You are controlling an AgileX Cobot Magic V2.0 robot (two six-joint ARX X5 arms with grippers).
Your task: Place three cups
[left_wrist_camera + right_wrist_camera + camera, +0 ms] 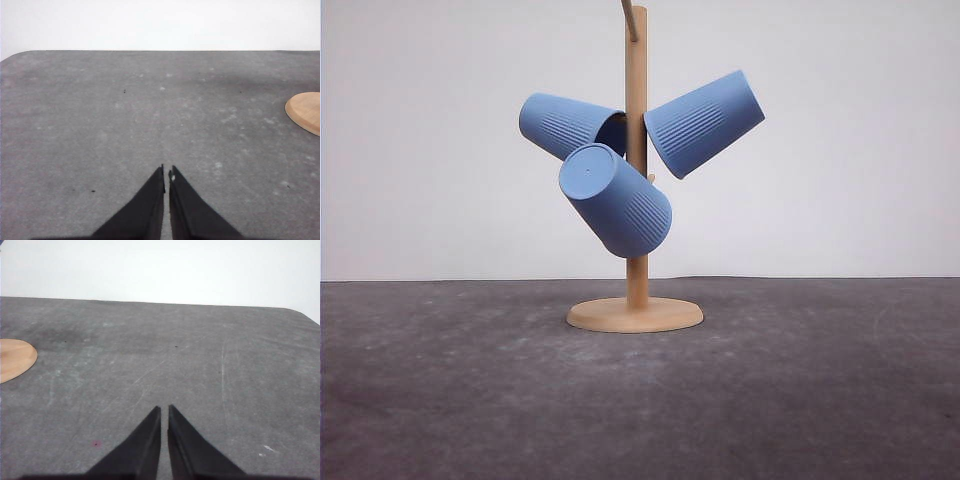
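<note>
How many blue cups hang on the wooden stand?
3: one cup upper left of the stand, one cup upper right, one cup lower, in front of the post.

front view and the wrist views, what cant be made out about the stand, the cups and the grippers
- Pegs of the wooden peg stand: front view, hidden inside the left light-blue ribbed plastic cup, right cup and lower cup.
- Stand top: front view, cut off by the upper edge.
- Stand base: both wrist views, cut by the frame sides.
- Left gripper and right gripper: finger bases cut by the lower edge.
</note>
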